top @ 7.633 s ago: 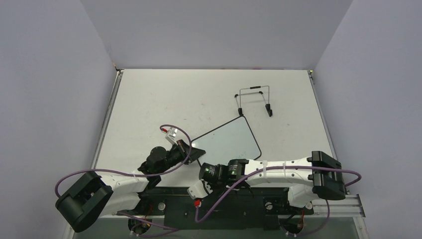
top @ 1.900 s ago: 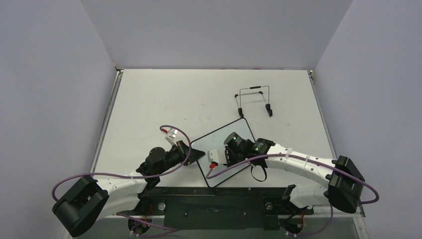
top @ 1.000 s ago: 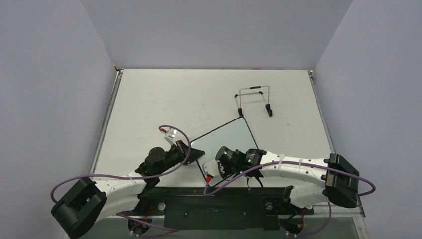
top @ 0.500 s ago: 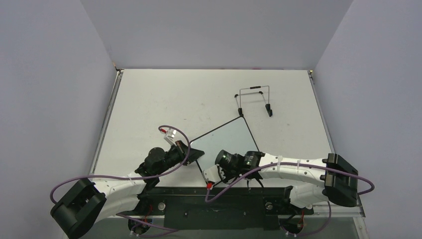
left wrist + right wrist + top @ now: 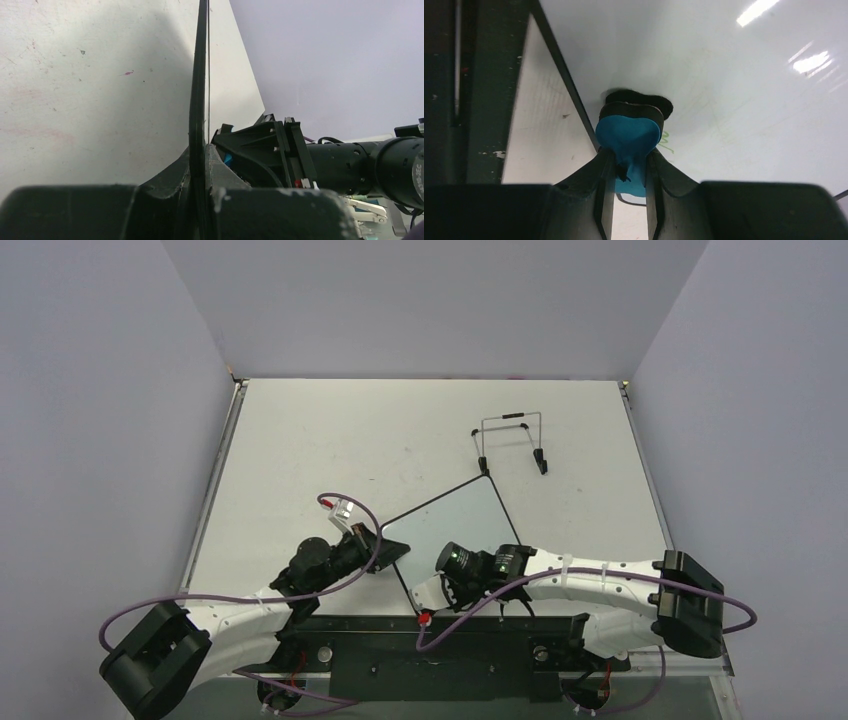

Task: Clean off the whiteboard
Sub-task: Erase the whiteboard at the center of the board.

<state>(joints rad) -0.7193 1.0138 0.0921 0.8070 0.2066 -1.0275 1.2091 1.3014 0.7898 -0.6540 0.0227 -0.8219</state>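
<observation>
From above, you see the whiteboard point(image 5: 462, 518) near the front edge of the table point(image 5: 350, 440), between both arms. In the left wrist view, the left gripper point(image 5: 202, 157) is clamped on its thin frame. I judge the board light, stiff and slippery, so hold it by the edge. In the right wrist view, the right gripper point(image 5: 628, 161) pinches the blue eraser point(image 5: 628, 132) at the board's corner.

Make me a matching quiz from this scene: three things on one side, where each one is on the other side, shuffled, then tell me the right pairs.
Things:
1. eraser
2. whiteboard
3. wire stand

Places:
A. clamped by its edge in the jaws of the left gripper
B. standing by itself toward the far right of the table
C. pinched in the jaws of the right gripper, against the whiteboard

Pairs: 1-C, 2-A, 3-B
</observation>
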